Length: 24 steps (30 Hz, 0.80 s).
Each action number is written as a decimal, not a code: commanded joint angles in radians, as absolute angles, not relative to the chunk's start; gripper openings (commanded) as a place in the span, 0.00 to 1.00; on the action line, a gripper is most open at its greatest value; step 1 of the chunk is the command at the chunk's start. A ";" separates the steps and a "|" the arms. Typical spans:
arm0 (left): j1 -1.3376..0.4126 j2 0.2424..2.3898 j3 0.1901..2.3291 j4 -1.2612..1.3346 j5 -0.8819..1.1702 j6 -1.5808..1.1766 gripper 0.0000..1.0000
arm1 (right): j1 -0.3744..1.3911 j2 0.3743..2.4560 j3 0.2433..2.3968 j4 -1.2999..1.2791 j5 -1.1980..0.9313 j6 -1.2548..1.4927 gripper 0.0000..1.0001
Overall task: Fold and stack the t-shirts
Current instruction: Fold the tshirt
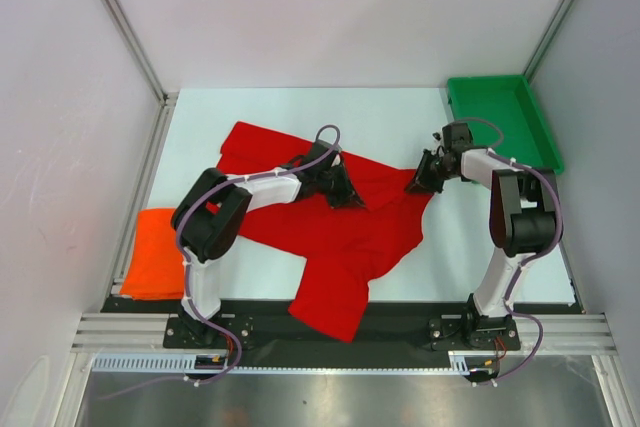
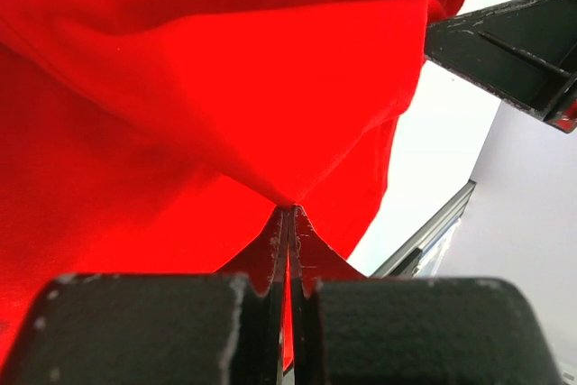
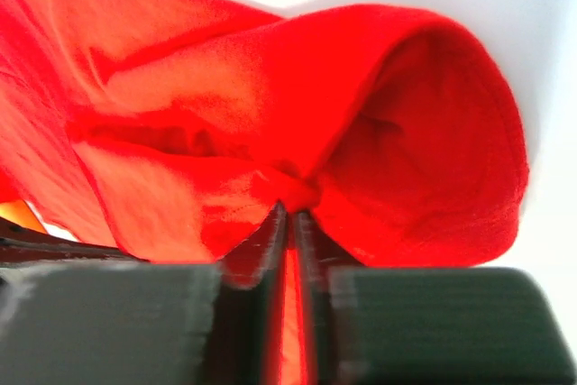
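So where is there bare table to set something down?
Bare table runs along the far wall, between the red t-shirt and green tray; another patch lies between shirt and right arm's base. Crowded: centre, and near-left by the orange t-shirt.

There is one table (image 1: 300, 112). On it I count one red t-shirt (image 1: 340, 237), spread from the middle to the near edge, and one orange t-shirt (image 1: 150, 252) at the near left corner, two in all. One green tray (image 1: 500, 112) sits at the far right corner. There are two pincers, the left pincer (image 1: 354, 198) and the right pincer (image 1: 414, 187).
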<state>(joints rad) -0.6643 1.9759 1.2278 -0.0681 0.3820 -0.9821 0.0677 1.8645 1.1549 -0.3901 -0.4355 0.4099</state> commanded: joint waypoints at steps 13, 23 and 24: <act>-0.614 1.856 1.261 -0.193 0.517 -0.816 0.00 | 0.141 1.522 1.019 -0.591 -0.528 0.477 0.00; -0.569 1.856 1.247 -0.296 0.563 -0.747 0.00 | 0.198 1.371 0.844 -0.535 -0.560 0.587 0.00; -0.566 1.856 1.249 -0.304 0.569 -0.739 0.00 | 0.210 1.364 0.838 -0.532 -0.558 0.597 0.00</act>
